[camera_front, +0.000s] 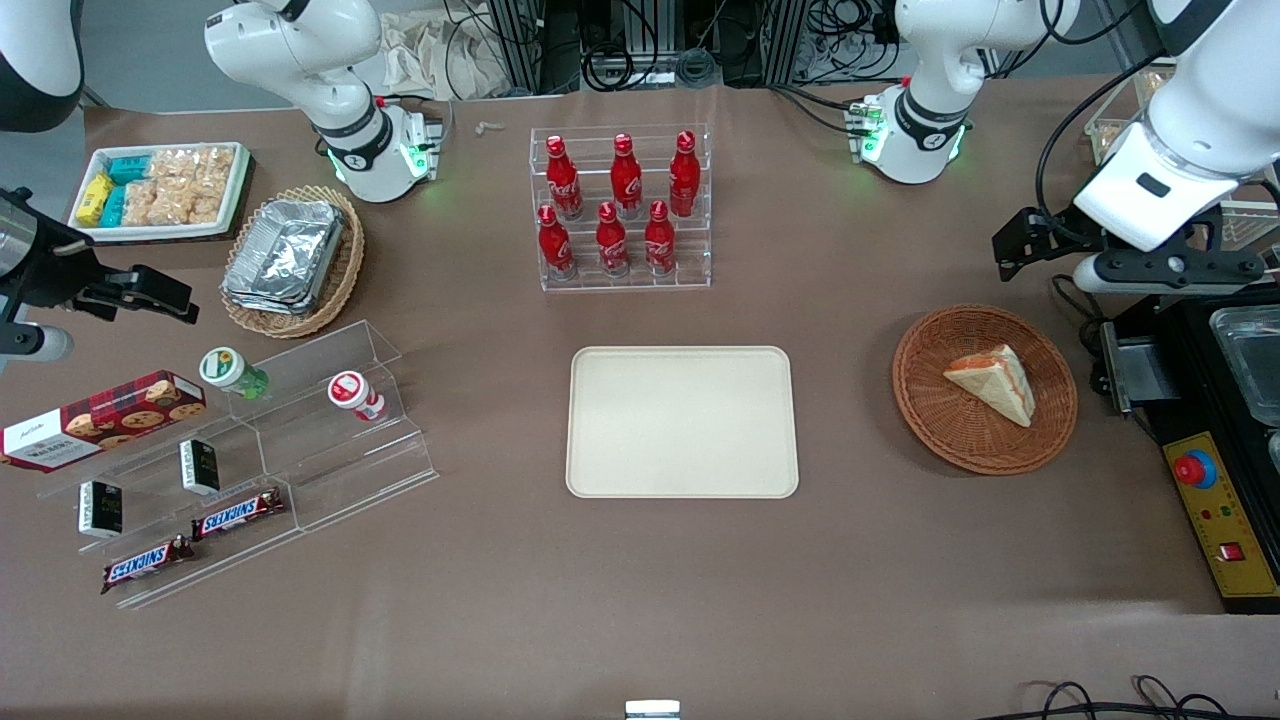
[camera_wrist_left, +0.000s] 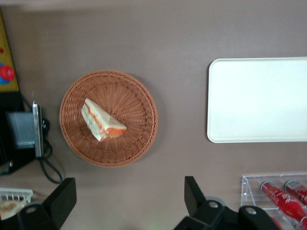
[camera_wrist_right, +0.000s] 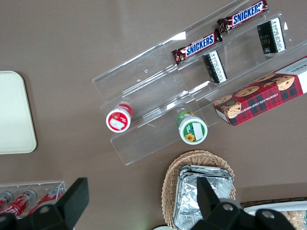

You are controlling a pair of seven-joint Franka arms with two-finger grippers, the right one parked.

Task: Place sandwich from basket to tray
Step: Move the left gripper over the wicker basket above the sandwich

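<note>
- End effector [camera_wrist_left: 127, 196]: mine hangs high above the desk [camera_front: 640, 600] at the working arm's end, with its two fingers spread wide and nothing between them. I judge that spread is there to take the wedge across its width once I am down on it.
- Tray [camera_front: 682, 420]: it lies flat and bare in the middle of the desk, well apart from the basket and toward the parked arm's end from it. With its low rim and open surface, I reckon it is laid out as an easy drop spot that needs no careful aim.
- Rack of red bottles [camera_front: 620, 210]: it stands farther from the front camera than the tray, apart from it, so I expect a carry from basket to tray to pass clear of it.
- Basket [camera_front: 930, 420]: round and shallow, it sits on the desk near the working arm's end. Its low wall should let my fingers come down from above without fouling the weave.
- Sandwich [camera_front: 990, 383]: the only thing in the basket, it lies flat, slightly off the basket's centre, with its orange filling edge showing.
- Sandwich against my end effector: it is below me and not between my fingers. It lies nearer the front camera than my end effector does, so I judge I must shift over it and then descend.
</note>
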